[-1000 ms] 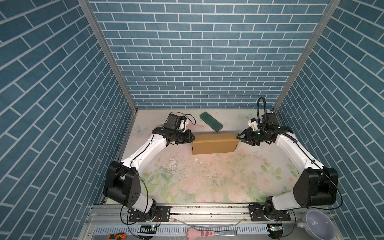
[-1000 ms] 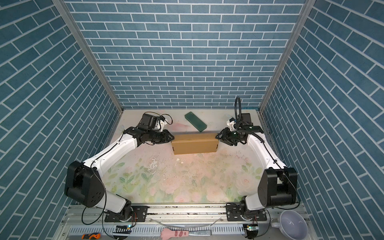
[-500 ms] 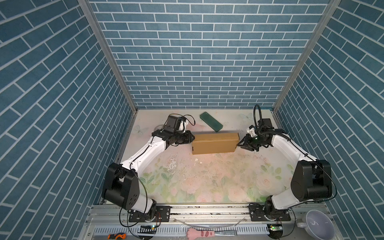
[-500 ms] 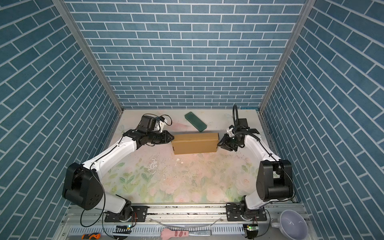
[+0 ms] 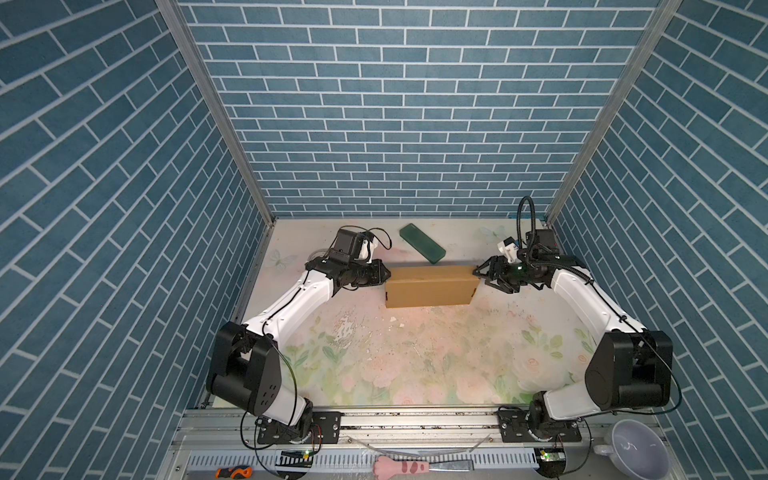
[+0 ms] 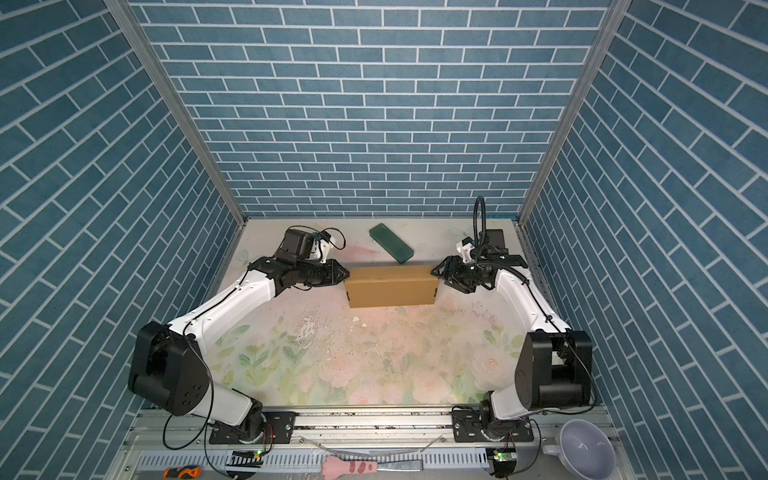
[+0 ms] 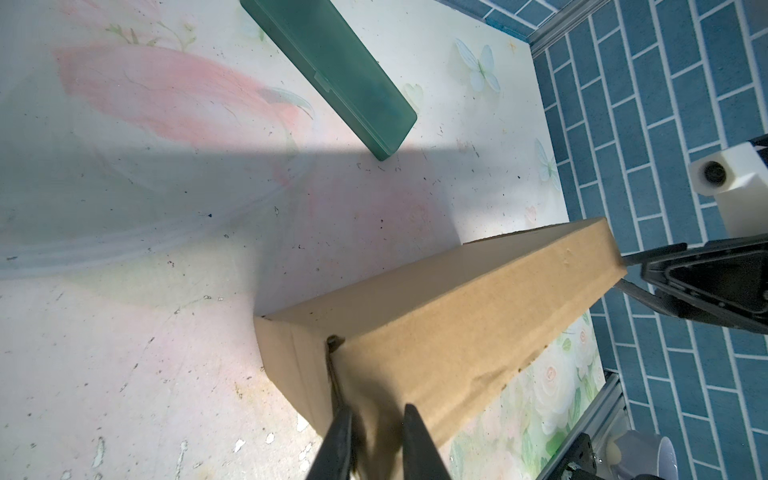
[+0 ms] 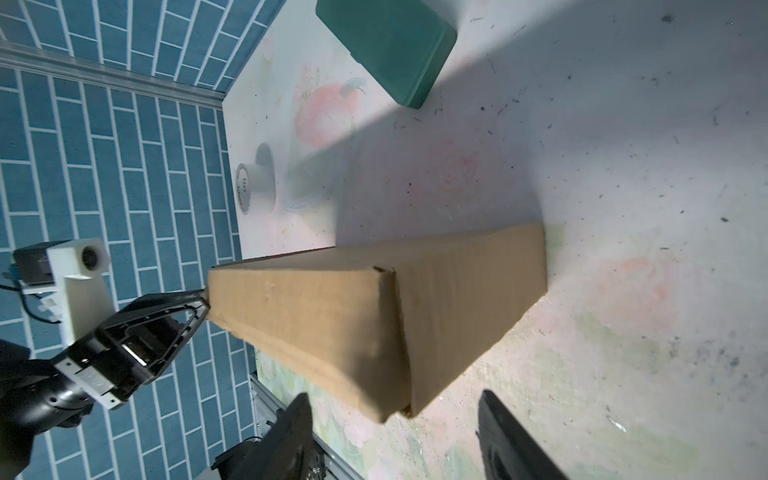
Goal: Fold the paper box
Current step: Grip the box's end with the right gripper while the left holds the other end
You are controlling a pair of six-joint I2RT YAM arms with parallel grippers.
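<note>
1. Left wrist view shows the paper box (image 7: pixel 436 324) already closed into a long brown carton. It stands on one long side on the table (image 7: pixel 124 332), and in both top views it sits between the two grippers.
2. At the box's left end, the left gripper (image 7: pixel 376 419) is clenched on the cardboard, and brown board fills the narrow gap between its fingers.
3. At the box's right end, the right gripper (image 8: pixel 395 399) is released. Its jaws stand wide on either side of the end corner and appear to touch nothing.
4. The folding looks nearly done, and the step in hand seems to be squaring up and letting go.
5. A seam at the left end shows a small gap, so a tab may need pressing home.
6. The next move probably calls for steadying the right end while the left grip eases off, so the narrow standing box does not tip.
7. A green case (image 5: pixel 422 248) lies just behind the box, not touching it. It is the one thing in the way if the box falls backward.
8. A tape roll (image 8: pixel 253 189) stands farther behind the box, toward its left end.
9. Small scraps (image 5: pixel 392 319) lie just in front of the box.
10. A mug (image 5: pixel 636 449) and a screwdriver (image 5: pixel 232 457) sit well in front of it, off the table.
</note>
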